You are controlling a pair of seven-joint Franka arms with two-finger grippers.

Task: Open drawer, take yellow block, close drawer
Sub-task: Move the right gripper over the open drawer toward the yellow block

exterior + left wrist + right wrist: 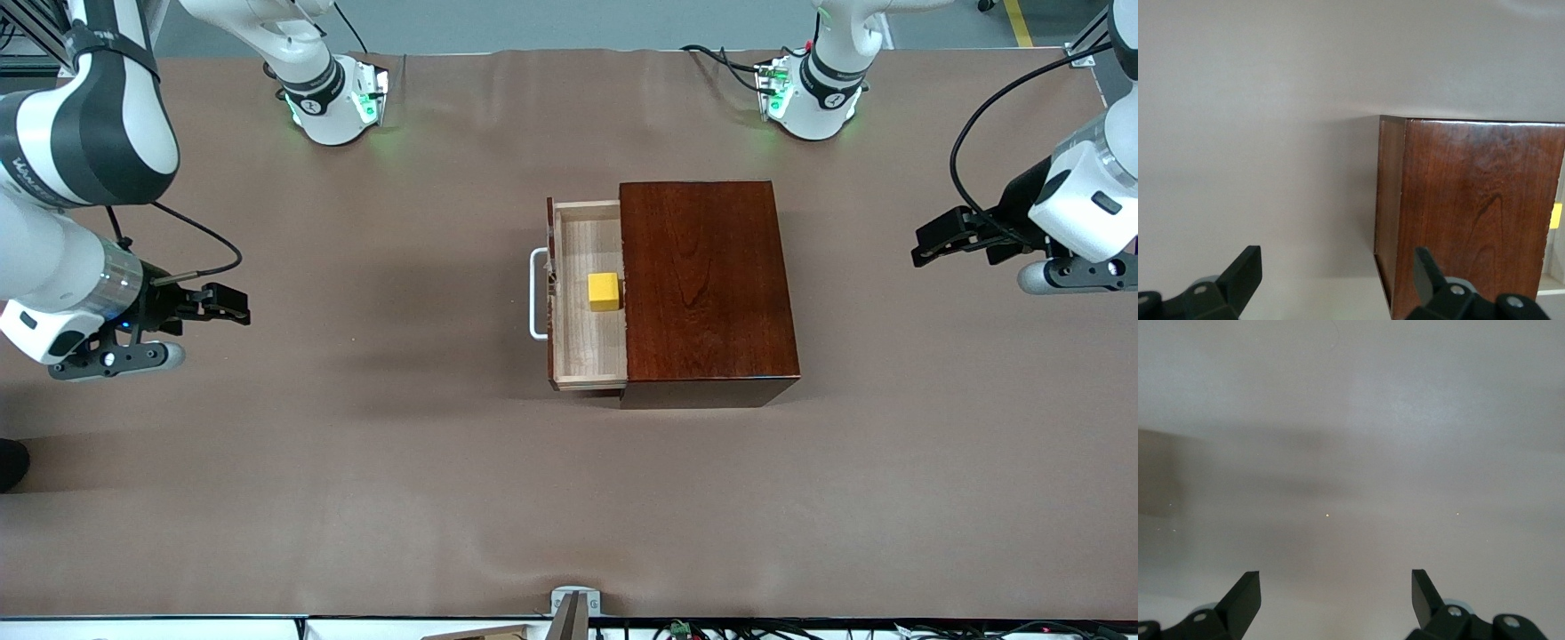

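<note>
Above the drawer (587, 298): lying open, unobstructed.
Obstacle: the wooden box (707, 284) is covering the tray's inner part.

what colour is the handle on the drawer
White. The handle on the pale wood drawer shows best in the front view.

Brown-covered table (356, 462) with 1 dark reddish-brown wooden box (707, 284) mid-table.
</note>
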